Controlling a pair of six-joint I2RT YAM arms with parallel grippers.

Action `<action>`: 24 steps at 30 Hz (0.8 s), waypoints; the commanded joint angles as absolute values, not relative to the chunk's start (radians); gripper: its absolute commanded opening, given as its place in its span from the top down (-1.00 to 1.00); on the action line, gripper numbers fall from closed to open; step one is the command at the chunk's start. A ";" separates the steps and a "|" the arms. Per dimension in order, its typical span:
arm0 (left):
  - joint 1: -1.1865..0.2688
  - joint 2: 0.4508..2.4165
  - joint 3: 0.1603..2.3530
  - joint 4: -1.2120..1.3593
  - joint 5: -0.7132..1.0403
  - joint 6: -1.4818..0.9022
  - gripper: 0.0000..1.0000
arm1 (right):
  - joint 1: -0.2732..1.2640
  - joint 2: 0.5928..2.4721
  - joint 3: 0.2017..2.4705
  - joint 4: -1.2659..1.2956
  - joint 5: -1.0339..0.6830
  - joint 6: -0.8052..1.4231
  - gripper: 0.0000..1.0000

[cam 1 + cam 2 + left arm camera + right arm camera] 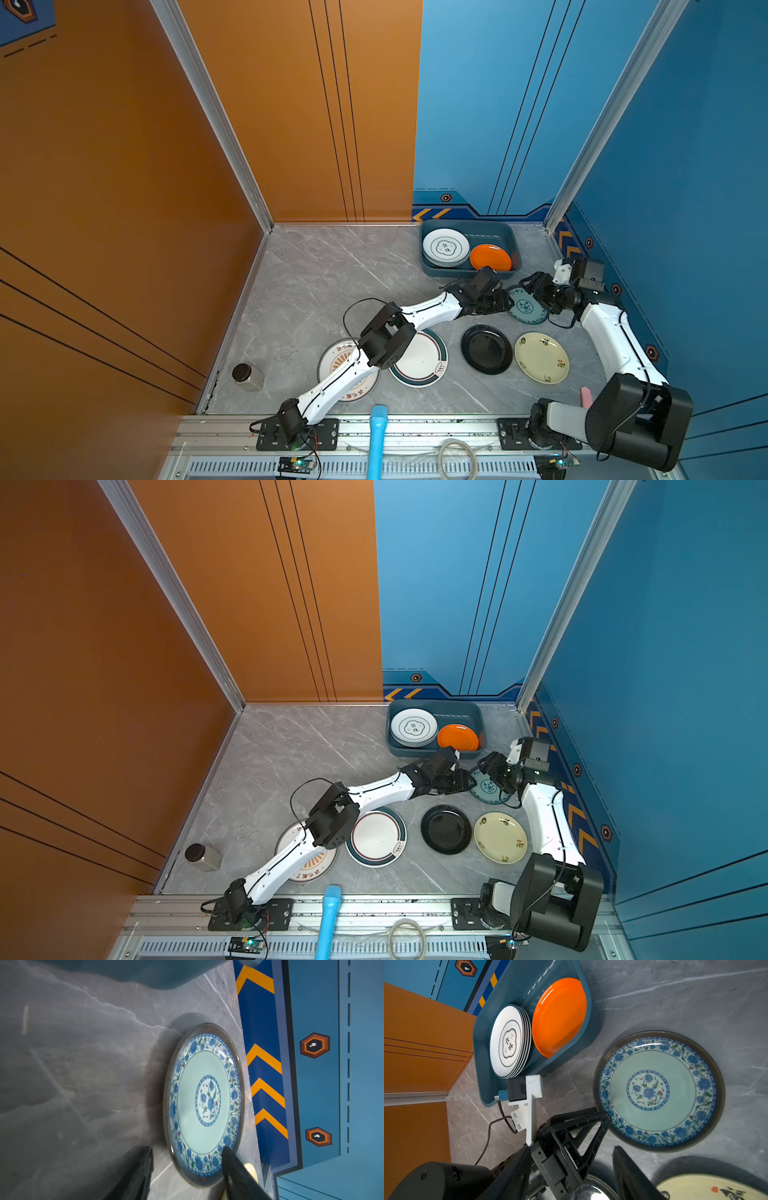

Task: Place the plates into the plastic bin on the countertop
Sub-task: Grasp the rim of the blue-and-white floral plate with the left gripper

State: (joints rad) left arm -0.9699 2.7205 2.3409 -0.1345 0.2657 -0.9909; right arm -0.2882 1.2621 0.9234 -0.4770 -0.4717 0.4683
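The teal patterned plate [528,308] [654,1091] lies on the countertop [316,282] just in front of the plastic bin [490,233]. My left gripper [505,301] [187,1149] is open and straddles that plate's [203,1101] near rim, one finger over the plate and one outside it. My right gripper [527,286] [571,1148] hovers open at the plate's right side, holding nothing. In the bin are a white stack [445,247] and an orange plate [490,257]. Black [486,349], cream [541,357], teal-rimmed [424,361] and sunburst [336,363] plates lie nearer the front.
A small dark-lidded jar [247,377] stands at the front left corner. The left arm lies across the sunburst plate. The blue wall with chevrons [575,249] runs close behind the right gripper. A blue handle [378,436] sticks up at the front rail.
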 commanded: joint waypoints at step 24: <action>-0.978 2.877 2.459 -0.332 0.173 -0.984 0.56 | -0.298 1.221 0.889 -0.443 -0.492 0.471 -0.29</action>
